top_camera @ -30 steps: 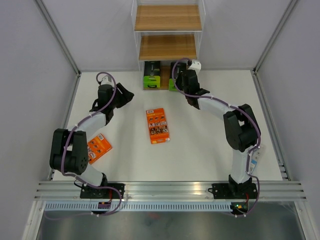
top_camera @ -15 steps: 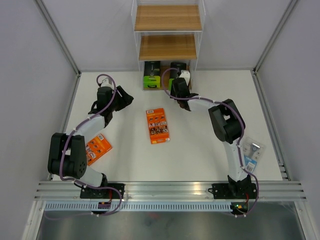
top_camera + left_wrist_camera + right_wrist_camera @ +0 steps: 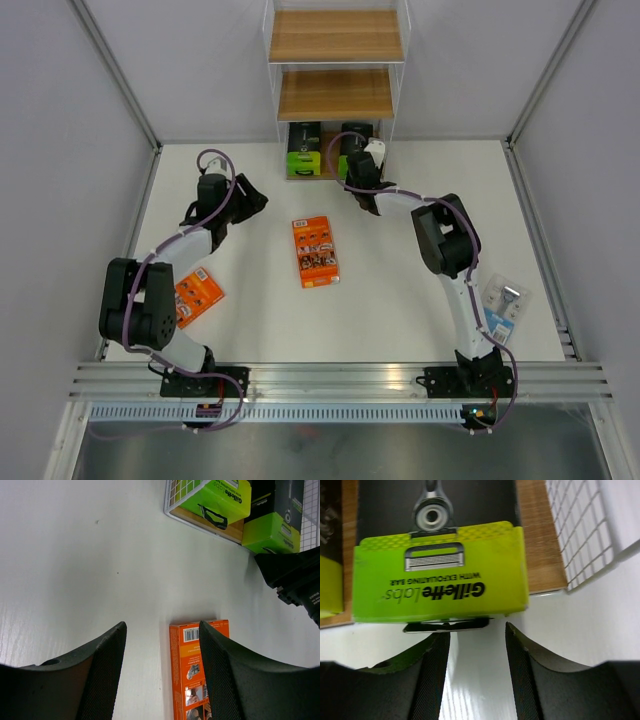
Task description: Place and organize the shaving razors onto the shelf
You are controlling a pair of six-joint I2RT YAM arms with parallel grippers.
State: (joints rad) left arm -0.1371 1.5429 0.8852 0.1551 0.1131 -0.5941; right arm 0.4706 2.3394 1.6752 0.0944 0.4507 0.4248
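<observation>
The shelf [image 3: 335, 95] — wooden boards, white wire grid — holds two flat green packs [image 3: 220, 497] on its bottom tier. Left jaws spread; right jaws spread, pinching nothing.

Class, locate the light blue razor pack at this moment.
Top view: the blue pack lies on the table, right side, beside the right arm, far from the shelf.
</observation>
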